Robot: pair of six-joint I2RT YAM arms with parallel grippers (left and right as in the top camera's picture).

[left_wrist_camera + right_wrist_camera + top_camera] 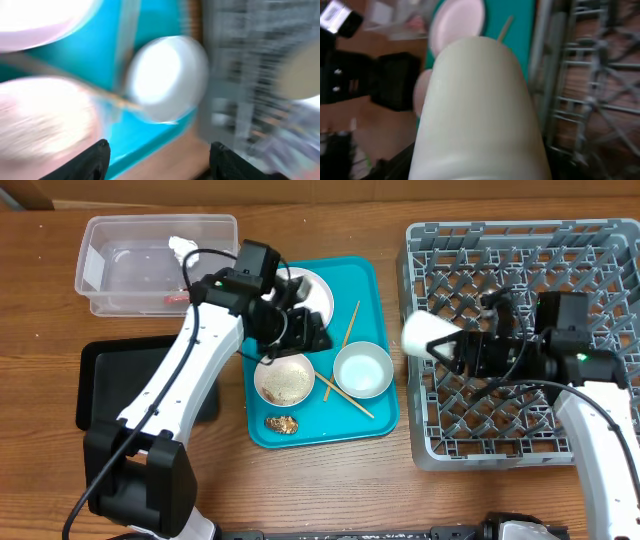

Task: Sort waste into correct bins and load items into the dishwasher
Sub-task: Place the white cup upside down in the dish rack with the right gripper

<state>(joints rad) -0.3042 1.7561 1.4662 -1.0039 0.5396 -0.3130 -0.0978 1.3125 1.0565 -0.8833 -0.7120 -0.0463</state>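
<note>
My right gripper (462,350) is shut on the small white cup (424,335), held on its side over the left edge of the grey dish rack (520,240); the cup (480,110) fills the right wrist view. My left gripper (303,332) is open and empty above the teal tray, between the white plate (318,292) and the bowl of white rice (285,380). The blurred left wrist view shows its wide-apart fingers (160,160) below the pale blue bowl (167,77). The pale blue bowl (362,370), chopsticks (350,325) and brown food lump (281,423) lie on the tray.
The clear tub (120,230) at back left holds the white tissue (182,248) and red wrapper (175,298). The black tray (100,380) lies in front of it, partly under my left arm. The teal tray (368,280) sits between the bins and the rack.
</note>
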